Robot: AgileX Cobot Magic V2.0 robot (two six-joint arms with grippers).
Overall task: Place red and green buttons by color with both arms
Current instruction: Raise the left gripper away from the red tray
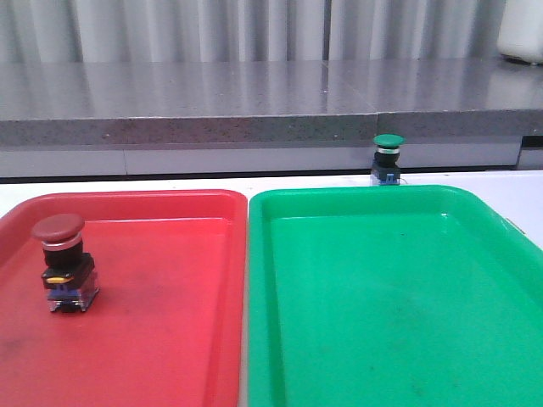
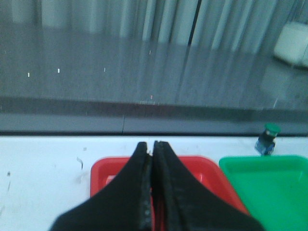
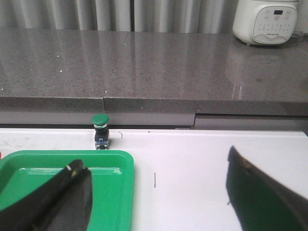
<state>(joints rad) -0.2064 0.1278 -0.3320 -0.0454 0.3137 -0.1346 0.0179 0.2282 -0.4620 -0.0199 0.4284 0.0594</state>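
Nearest the front camera lie the red tray [image 1: 170,339] and the green tray [image 1: 390,322], side by side and almost touching. The red button [image 1: 64,263] already stands upright inside the red tray, near its left wall. Beyond the green tray's far rim, on the white table [image 1: 517,195], the green button [image 1: 388,159] stands outside, just beside that rim.

The left gripper [image 2: 152,159] is pressed together and empty; the right gripper [image 3: 154,187] is spread wide, holding nothing.

The likely risk: the top-heavy green button could topple under an off-centre pinch, or clip the tray rim if carried low. A rice cooker [image 3: 269,21] sits on the stone counter [image 1: 254,93] behind, well clear.
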